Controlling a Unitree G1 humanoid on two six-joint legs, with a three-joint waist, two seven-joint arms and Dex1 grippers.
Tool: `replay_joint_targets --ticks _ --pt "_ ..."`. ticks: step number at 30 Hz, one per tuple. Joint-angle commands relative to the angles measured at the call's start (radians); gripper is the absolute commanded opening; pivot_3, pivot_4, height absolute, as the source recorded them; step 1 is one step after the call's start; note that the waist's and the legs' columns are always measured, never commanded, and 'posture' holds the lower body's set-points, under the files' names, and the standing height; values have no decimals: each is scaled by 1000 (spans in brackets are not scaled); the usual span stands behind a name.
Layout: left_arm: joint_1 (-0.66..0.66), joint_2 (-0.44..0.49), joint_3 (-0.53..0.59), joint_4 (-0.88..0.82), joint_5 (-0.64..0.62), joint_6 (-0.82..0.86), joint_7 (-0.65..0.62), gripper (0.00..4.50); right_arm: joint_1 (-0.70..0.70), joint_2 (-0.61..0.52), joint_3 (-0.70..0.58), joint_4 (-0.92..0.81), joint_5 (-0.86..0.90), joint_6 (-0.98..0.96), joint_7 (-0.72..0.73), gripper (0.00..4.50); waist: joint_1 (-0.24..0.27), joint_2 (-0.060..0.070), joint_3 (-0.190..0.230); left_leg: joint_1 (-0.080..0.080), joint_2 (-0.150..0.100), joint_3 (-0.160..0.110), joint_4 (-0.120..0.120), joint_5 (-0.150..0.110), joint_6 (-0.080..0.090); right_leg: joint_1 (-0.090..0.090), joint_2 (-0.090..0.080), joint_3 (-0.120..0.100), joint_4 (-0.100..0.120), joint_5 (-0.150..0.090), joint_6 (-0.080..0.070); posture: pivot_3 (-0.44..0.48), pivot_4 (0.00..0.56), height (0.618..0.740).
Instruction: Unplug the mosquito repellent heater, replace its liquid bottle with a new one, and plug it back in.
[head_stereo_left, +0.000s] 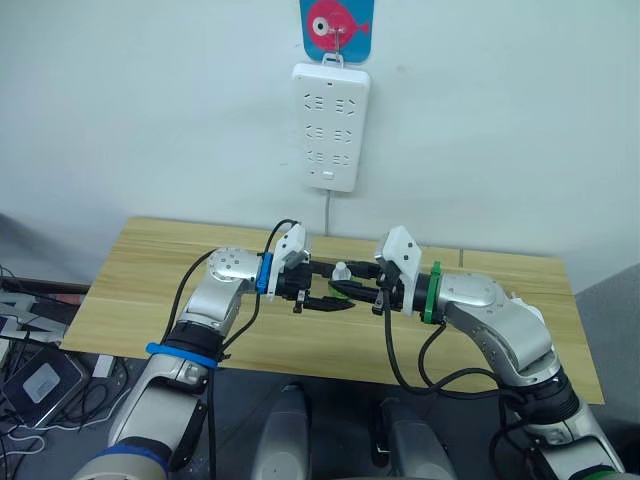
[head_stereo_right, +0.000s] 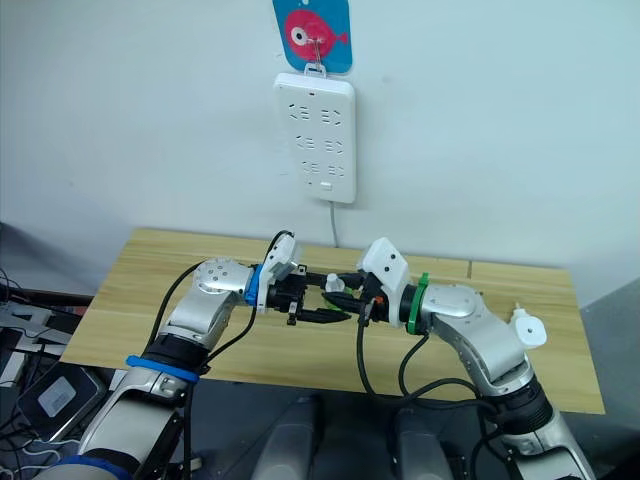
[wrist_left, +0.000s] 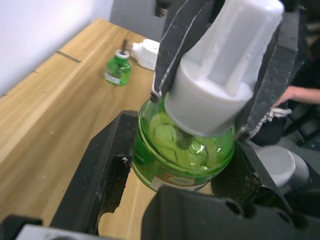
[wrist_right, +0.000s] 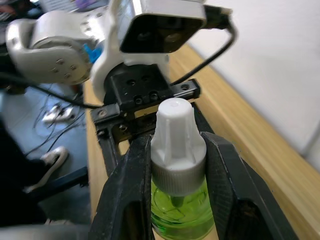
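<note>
A green liquid bottle (wrist_left: 182, 152) with a white ribbed cap (wrist_left: 227, 65) hangs above the middle of the wooden table (head_stereo_left: 140, 270), held between both grippers. My left gripper (head_stereo_left: 318, 292) is shut on the bottle's green body. My right gripper (wrist_right: 175, 165) is shut on the white cap (wrist_right: 175, 140). The mosquito repellent heater (head_stereo_right: 527, 330), a small white rounded barrel, lies on the table's right side, unplugged. Beside it stands a second green bottle (wrist_left: 117, 70) without a cap.
A long white power strip (head_stereo_left: 331, 125) hangs on the wall behind the table, under a blue fish hook (head_stereo_left: 336, 25), with its cord running down. Cables and boxes (head_stereo_left: 35, 380) lie on the floor at the left.
</note>
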Motion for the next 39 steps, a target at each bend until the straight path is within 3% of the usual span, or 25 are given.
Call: replay_joint_targets --ticks 1,3,6,10,16,19,22,30,37,39 --pt "41 8 -66 -119 -26 -47 -114 2242 -87 -36 92 82 26 -191 334 1079 0 0 0 1 0 0 0 0 0 1 0 0 0 0 0 273 274 740" --pt "61 46 -114 -168 -57 -52 -148 2242 -135 -48 106 176 34 -251 467 1079 1 0 0 1 0 0 0 0 0 1 0 0 0 0 0 288 272 740" --pt "68 84 -156 -193 -87 -61 -154 2242 -175 -41 91 266 20 -297 524 1079 2 0 0 1 1 -1 0 0 0 1 1 -1 0 0 -1 291 270 740" --pt "63 81 -145 -168 -84 -68 -154 2242 -177 -57 36 286 23 -278 500 2411 6 0 0 1 1 -2 1 0 0 1 2 -1 1 0 -1 282 269 740" --pt "36 51 -96 -66 -44 -102 -106 2242 11 -213 -111 114 57 -169 392 4482 28 0 0 1 -1 -1 1 0 0 2 -1 -1 -1 0 -1 252 262 740" --pt "26 31 -73 -33 -37 -97 -64 2242 135 -232 -176 -20 58 -104 271 4482 28 0 0 1 0 -2 0 0 0 2 0 -1 0 0 -1 246 254 740" --pt "20 16 -54 -20 -33 -80 -30 2242 203 -180 -196 -146 61 -26 119 4482 19 0 0 1 1 -1 0 0 0 1 1 0 1 0 -1 237 249 740" --pt "-6 -8 -42 10 -24 -73 8 2242 174 29 -90 -220 -23 63 -177 4482 -1 0 0 1 2 -1 2 1 -1 1 3 0 1 -1 1 219 235 740" --pt "-18 -13 -45 18 -20 -78 -2 2242 157 91 -78 -190 16 88 -205 4482 3 0 -1 1 1 -1 1 1 -1 1 2 0 0 0 0 219 229 740" --pt "-19 -12 -45 19 -19 -79 -3 2242 164 82 -81 -188 23 87 -196 4132 2 0 -1 1 2 -1 1 1 -1 1 2 0 0 0 0 219 229 740"
